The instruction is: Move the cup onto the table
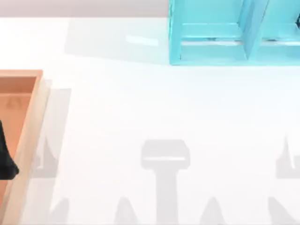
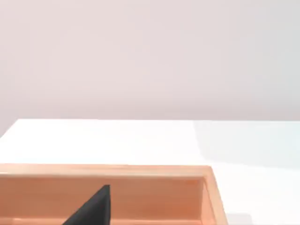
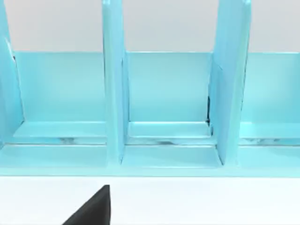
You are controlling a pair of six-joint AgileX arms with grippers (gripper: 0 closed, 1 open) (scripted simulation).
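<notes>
Where the cup is, I cannot tell from these views. The wooden tray [image 1: 29, 117] at the left edge of the top view shows a bare orange-brown floor in the part that is visible, and the open compartments of the turquoise shelf unit [image 1: 211, 42] at the upper right are bare too.

The white tabletop [image 1: 140, 108], where the cup must end, lies wide and free between tray and shelf, carrying only soft grey shadows in the lower part of the frame.

The left gripper [image 1: 6, 161] hangs as a dark shape over the tray at the lower left edge of the frame, probably because the tray is the place to search or to lift from. The right gripper [image 3: 93, 210] is over the tabletop facing the shelf front, apparently parked.

For both, I cannot tell how the jaws stand or whether they hold anything.

I judge the task is at an early step.
</notes>
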